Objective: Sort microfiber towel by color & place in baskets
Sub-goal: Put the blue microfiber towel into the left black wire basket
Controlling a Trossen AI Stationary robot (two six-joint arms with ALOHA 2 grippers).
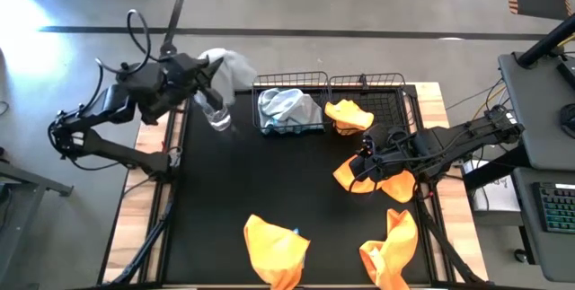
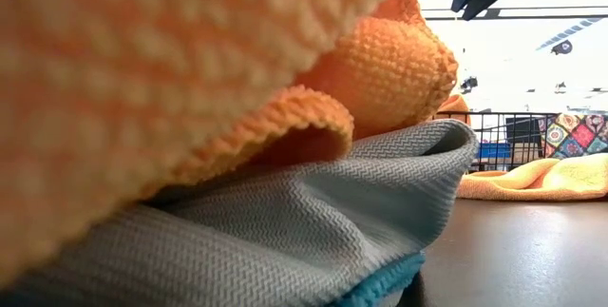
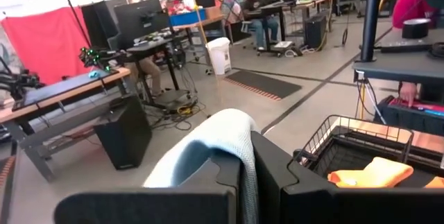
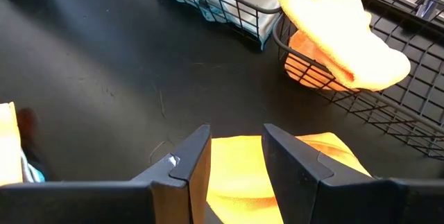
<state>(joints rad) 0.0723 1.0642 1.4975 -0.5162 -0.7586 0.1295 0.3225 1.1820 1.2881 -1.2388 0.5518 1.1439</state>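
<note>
Reaching low, right gripper astride orange towel near baskets.

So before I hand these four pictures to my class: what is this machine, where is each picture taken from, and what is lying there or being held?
It is a robot with two dark arms at a black table, sorting towels by colour into two wire baskets.

One picture looks straight down from above. One sits at table height, where a pile of towels fills most of its view. The other two come from cameras on each wrist.

The left gripper, shut, holds a blue-grey towel in the air beside the clear bottle. The right gripper stands with its fingers either side of an orange towel lying on the table.

The left basket holds a blue-grey towel; an orange one hangs over the rim of the right basket. Two more orange towels lie near the front edge.
</note>
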